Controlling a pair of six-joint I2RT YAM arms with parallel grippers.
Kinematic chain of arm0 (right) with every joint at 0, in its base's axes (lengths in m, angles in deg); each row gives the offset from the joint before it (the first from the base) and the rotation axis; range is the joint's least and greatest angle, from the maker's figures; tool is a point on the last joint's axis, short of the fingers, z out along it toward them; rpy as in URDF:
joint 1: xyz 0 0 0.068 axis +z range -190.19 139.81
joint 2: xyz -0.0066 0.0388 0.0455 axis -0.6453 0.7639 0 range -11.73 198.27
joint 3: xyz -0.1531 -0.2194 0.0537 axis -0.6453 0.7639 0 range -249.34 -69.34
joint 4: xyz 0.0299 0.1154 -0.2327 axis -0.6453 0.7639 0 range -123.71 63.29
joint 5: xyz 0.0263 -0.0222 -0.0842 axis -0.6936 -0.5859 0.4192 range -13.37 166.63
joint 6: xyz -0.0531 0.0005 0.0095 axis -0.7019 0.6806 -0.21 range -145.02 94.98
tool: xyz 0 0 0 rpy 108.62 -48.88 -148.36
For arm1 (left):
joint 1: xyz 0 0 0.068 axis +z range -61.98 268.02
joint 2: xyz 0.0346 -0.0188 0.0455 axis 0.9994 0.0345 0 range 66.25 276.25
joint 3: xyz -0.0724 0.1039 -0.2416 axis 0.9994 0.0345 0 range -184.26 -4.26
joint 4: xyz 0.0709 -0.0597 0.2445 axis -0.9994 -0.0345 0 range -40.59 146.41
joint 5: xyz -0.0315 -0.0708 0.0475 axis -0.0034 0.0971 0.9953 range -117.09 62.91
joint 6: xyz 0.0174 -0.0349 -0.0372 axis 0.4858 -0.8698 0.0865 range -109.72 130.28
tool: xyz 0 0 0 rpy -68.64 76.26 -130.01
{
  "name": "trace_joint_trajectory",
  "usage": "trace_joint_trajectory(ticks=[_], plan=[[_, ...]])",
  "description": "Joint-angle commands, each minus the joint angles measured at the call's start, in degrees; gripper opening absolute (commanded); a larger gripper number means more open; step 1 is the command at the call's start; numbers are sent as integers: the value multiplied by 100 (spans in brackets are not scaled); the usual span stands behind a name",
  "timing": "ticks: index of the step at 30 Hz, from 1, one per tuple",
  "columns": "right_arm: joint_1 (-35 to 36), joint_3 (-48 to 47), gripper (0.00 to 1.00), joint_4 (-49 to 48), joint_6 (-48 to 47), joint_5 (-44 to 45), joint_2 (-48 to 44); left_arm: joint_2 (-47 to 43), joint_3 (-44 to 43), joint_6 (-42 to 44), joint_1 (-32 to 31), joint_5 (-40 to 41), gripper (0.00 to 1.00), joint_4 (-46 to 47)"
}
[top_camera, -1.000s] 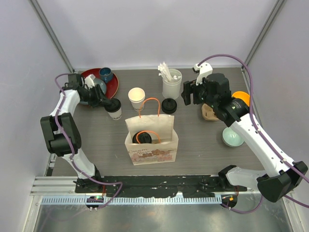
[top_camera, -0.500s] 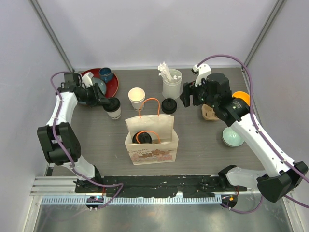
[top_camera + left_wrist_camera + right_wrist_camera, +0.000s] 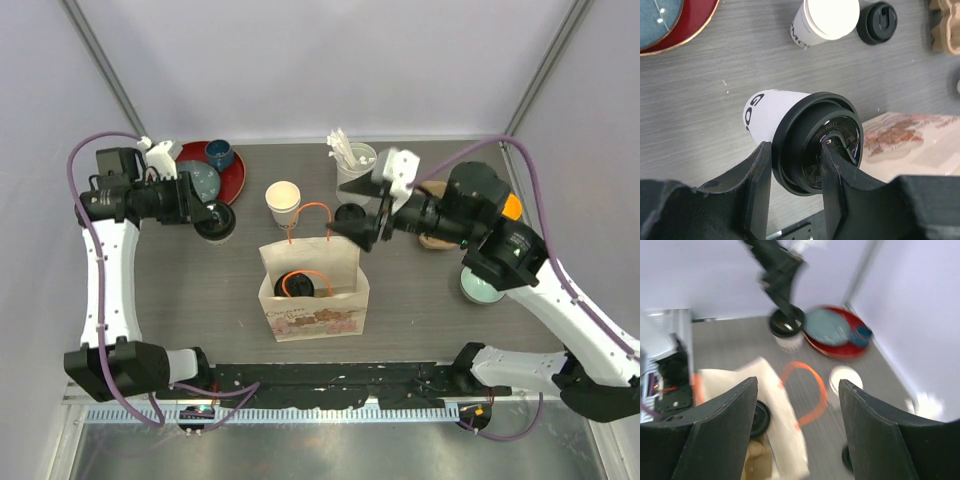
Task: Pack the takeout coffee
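Lidded cup (image 3: 769,111) pinched at the lid (image 3: 801,124) by left pincer (image 3: 795,152), its print partly hidden, right pincer (image 3: 796,412) spread, its wrist view blurred

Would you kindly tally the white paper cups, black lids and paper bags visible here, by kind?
White paper cups: 2, the lidded cup and the open cup.
Black lids: 3, the fitted lid, the loose lid and, seemingly, a bagged lid.
Paper bags: 1, the paper bag.
Total: 6.
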Motion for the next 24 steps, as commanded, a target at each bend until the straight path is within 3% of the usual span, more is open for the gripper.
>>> trace_joint_trajectory(ticks=[1, 2, 6, 10, 24], plan=[[1355, -629, 71, -226, -1493, -312, 461, -354, -138, 664, -24, 171, 0, -904], [1871, -797, 70, -76, -1913, -198, 619, -398, -164, 700, -24, 197, 0, -1053], [2839, -1685, 69, 759, -3011, 583, 1935, -627, -252, 858, -24, 180, 0, -1379], [3298, -2642, 54, 1602, -3734, 1165, 2955, -785, -261, 964, -24, 153, 0, -1590], [3308, -4024, 52, 2079, -3956, 1702, 4646, -961, -279, 1095, -24, -145, 0, -1862]])
